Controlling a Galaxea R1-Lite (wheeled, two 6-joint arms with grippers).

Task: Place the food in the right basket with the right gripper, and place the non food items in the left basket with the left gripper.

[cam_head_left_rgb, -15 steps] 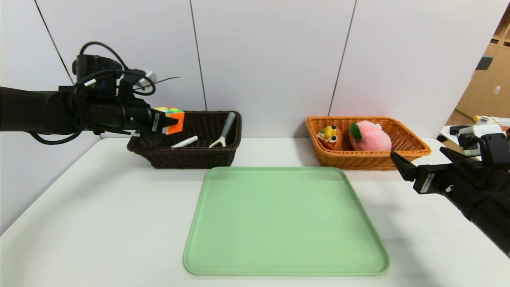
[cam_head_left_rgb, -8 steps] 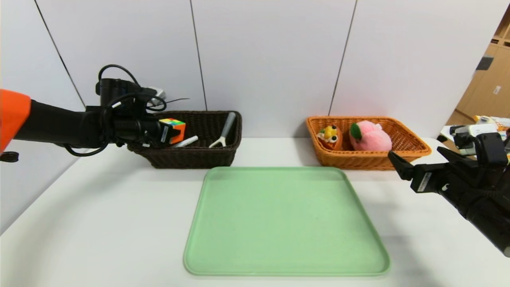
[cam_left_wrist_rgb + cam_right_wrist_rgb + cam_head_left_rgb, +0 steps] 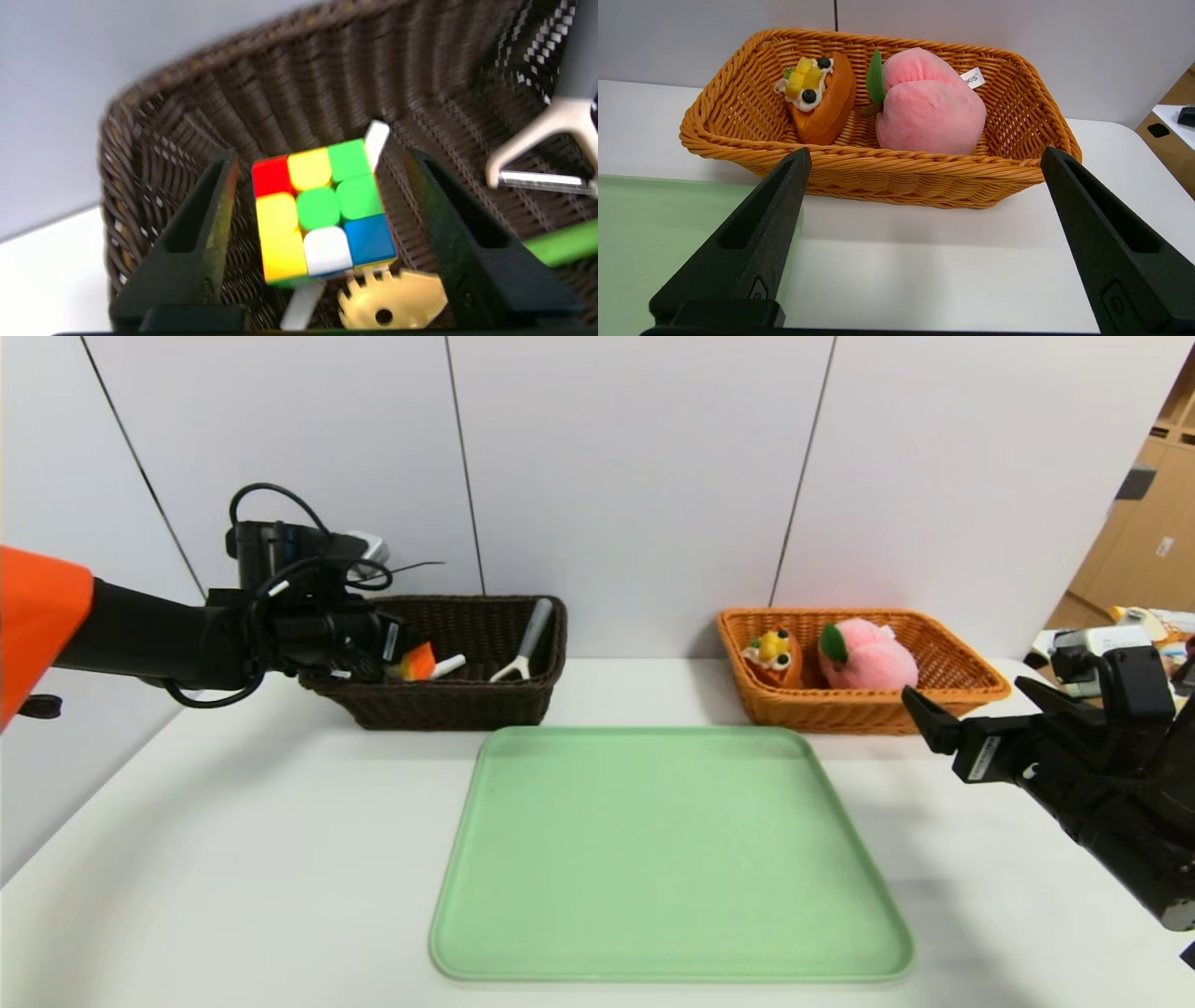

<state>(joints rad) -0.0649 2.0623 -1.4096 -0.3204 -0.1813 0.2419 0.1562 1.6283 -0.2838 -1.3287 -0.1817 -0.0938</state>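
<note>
The left gripper (image 3: pixel 322 219) has its fingers (image 3: pixel 205 224) spread wide inside the dark brown left basket (image 3: pixel 448 705), one finger on each side of the puzzle cube (image 3: pixel 322 210) with a clear gap to both, so the cube lies loose on the basket floor. The cube rests across the white marker pen (image 3: pixel 376 137), whose two ends stick out from under it. Just beside the cube lies the yellow spork (image 3: pixel 397 298), its green handle (image 3: pixel 560 242) running off toward the basket's far end, and the white Y-shaped peeler (image 3: pixel 546 140) lies a little farther along with its grey handle leaning up the basket wall. In the head view this basket stands at the far left of the desk (image 3: pixel 233 859), close to the back edge, with the left arm reaching in over its outer end. The right gripper (image 3: pixel 924 242) hangs above the desk near the right edge, its fingers (image 3: pixel 752 233) also spread wide and holding nothing, pointing toward the orange-tan right basket (image 3: pixel 859 709), which stands at the far right near the back edge. Inside that basket the toy cake slice (image 3: pixel 817 98) leans on its side and the pink plush peach (image 3: pixel 929 107) lies just beside it, leaf toward the cake. The pale green tray (image 3: pixel 667 859) lies in the middle of the desk, nearer the front edge than both baskets.
</note>
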